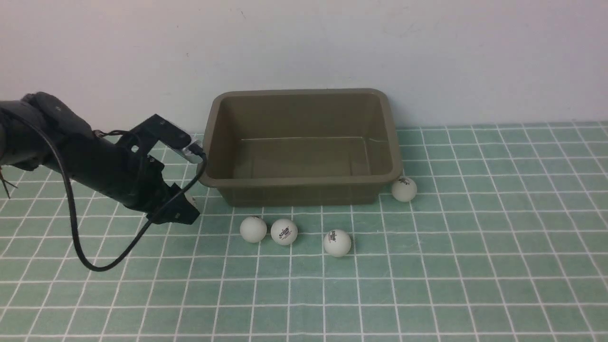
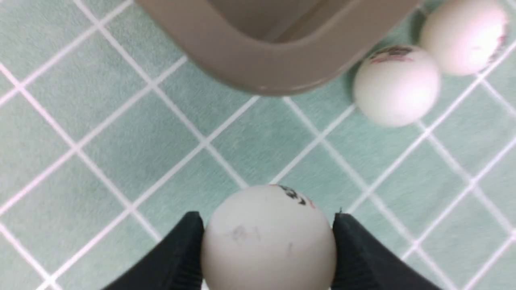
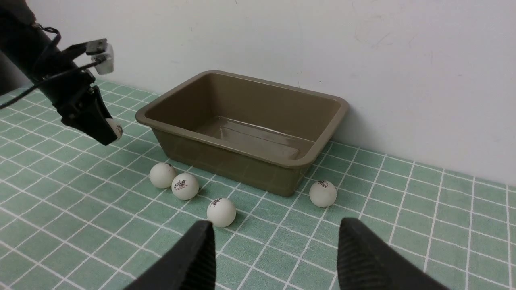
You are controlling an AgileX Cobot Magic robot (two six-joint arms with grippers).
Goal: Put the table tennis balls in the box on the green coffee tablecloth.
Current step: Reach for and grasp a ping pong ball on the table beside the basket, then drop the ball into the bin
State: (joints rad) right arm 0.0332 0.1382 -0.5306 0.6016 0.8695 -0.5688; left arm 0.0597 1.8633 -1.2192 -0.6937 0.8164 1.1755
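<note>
nothing in the box [image 1: 299,192] yet: the left tool [image 2: 268,219] grips one ball [image 2: 268,245] near its corner, four more balls [image 1: 253,229] [image 1: 284,232] [image 1: 337,242] [image 1: 404,189] sit on the surface [image 1: 475,285] by it, right tool [image 3: 275,225] wide and empty

Backdrop's just a plain off-white wall [image 1: 304,42], matte, slightly greyish; it fills the whole top part of the front view and meets the counter [image 1: 513,266] in one straight horizontal line; the counter is covered right up to that line, so its own surface is hidden. Wall isn't spotless tbh: a tiny dark speck [image 1: 188,55] toward the left; a few faint scuffs [image 3: 375,38] higher up, easier to spot in the right wrist view. Lighting is soft and even; shadows on the counter are short and blurry; the wall looks a touch dimmer toward the left side of the front view.
</note>
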